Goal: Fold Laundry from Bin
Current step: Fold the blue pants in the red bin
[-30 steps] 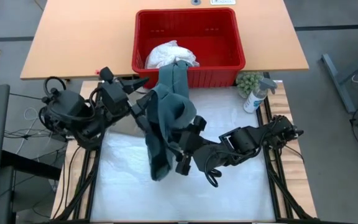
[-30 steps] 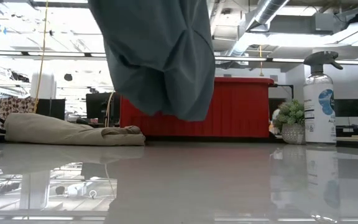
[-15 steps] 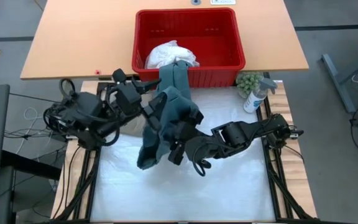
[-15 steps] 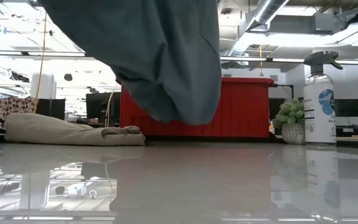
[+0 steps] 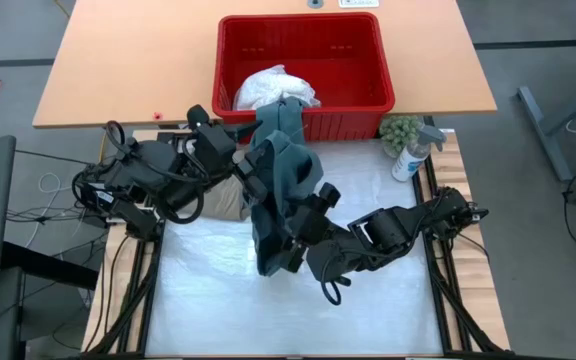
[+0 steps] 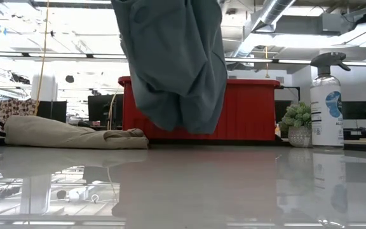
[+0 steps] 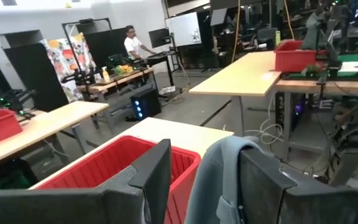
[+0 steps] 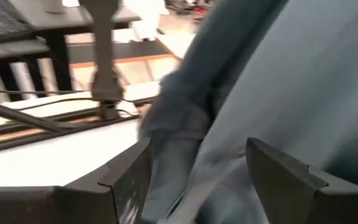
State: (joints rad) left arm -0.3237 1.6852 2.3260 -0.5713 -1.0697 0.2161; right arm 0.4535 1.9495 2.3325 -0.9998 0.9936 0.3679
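My left fingers [image 5: 251, 178] pinch the teal garment [image 5: 283, 190] aloft in front of the red bin [image 5: 363, 95], its hem clear of the counter [image 5: 388, 300], while my right fingers [image 5: 293, 240] sit part open around its lower folds, seemingly gripping them too.

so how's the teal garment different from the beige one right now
The teal garment hangs in the air, one end trailing into the red bin; the beige garment lies bunched on the table. The left gripper holds the teal one up; nothing touches the beige one. Both are soft, crumpled and unfolded.
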